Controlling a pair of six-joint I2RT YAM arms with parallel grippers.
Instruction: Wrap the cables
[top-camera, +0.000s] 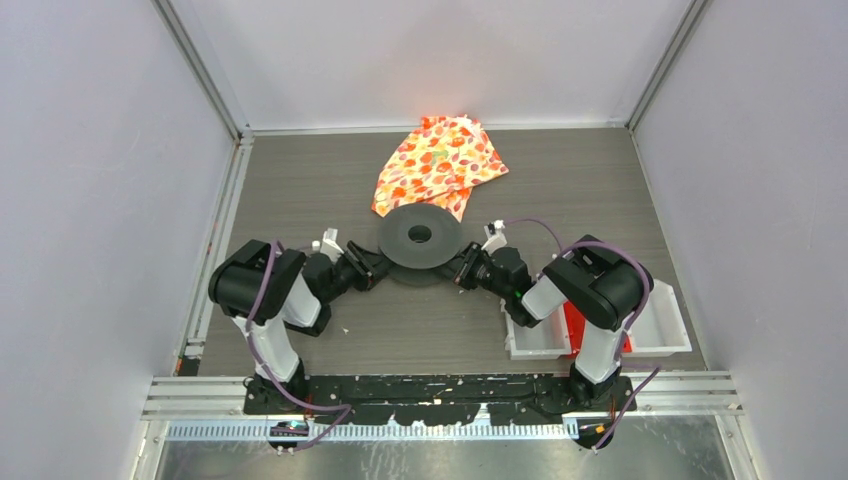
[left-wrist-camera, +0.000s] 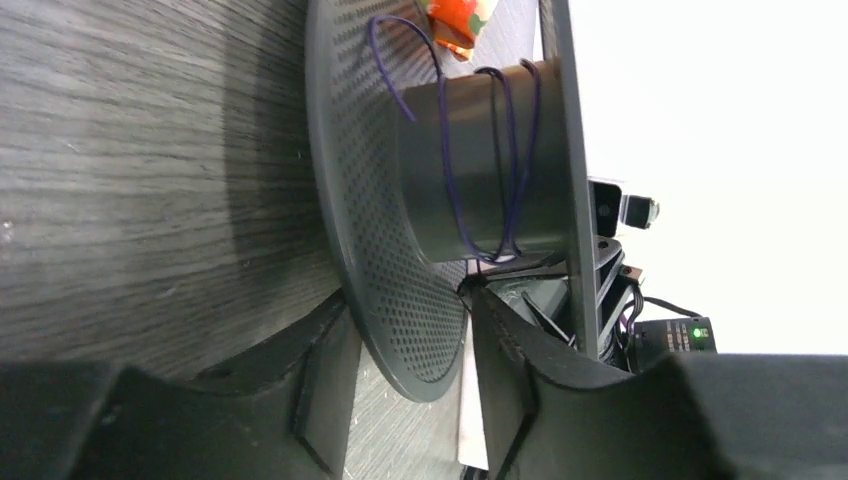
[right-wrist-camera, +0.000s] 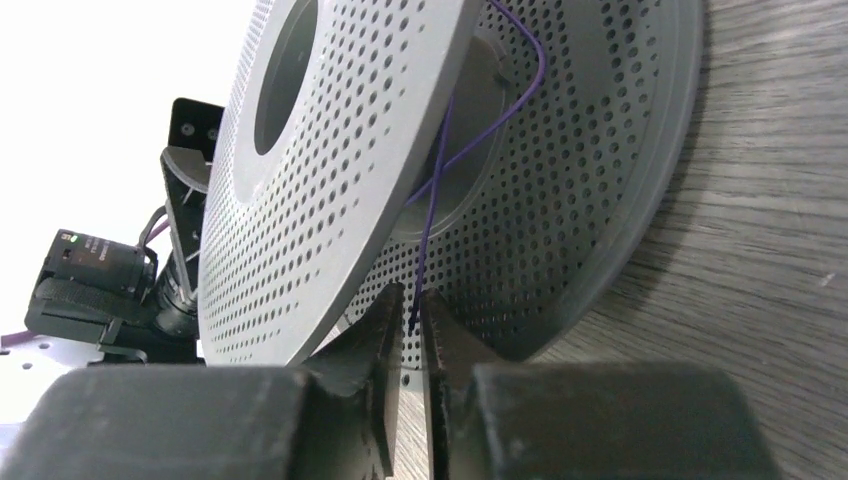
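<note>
While the spool is lying flat mid-table, I am reading the two arms as reaching to it from opposite sides.

Left gripper: the jaws are standing open. They are straddling the rim of the spool's lower flange without clamping it.

Right gripper: the jaws are showing only a narrow slit, wider than the cable. The cable's free end is sitting in that slit, apparently unpinched.

Cable location: a few loose turns are sitting round the spool's hub, between the flanges. One loop is bulging out against the flange.

Judgement: winding is underway and the turns are slack. To do this step well, I am planning to pinch the end firmly before any move. I am also aiming to keep the strand taut and level with the hub, and to steady the spool's rim with the left gripper so the reel is not sliding.

The cloth beyond the spool is playing no part.
</note>
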